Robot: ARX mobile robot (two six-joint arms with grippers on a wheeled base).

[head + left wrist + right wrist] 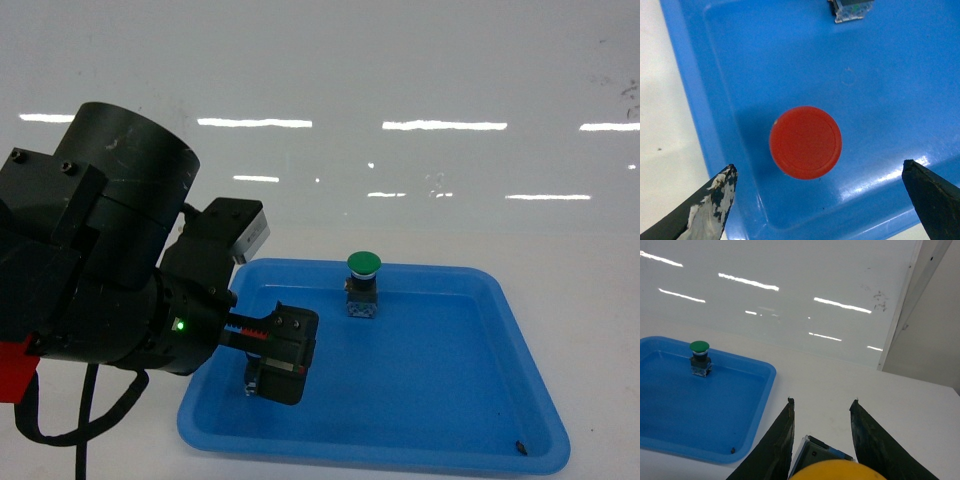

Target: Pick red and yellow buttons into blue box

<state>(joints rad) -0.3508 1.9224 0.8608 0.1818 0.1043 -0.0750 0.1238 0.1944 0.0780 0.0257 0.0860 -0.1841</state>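
Observation:
The red button (805, 142) stands cap-up in the near-left corner of a shallow blue tray (890, 90). My left gripper (819, 169) hangs open right above it, one fingertip on each side and apart from the cap. In the head view the left gripper (281, 362) hovers low over the tray's left part and hides that button. The yellow button (840, 471) sits between the right gripper's fingers (775, 450), its clear switch block pointing outward. My right gripper (823, 401) is shut on it above the white table. The blue box is the shallow blue tray.
A green-capped button (363, 284) stands upright at the back of the tray (450, 400); the right wrist view shows it (699, 358) far left. A small dark speck (519, 446) lies in the tray's near-right corner. A white wall panel rises behind the table.

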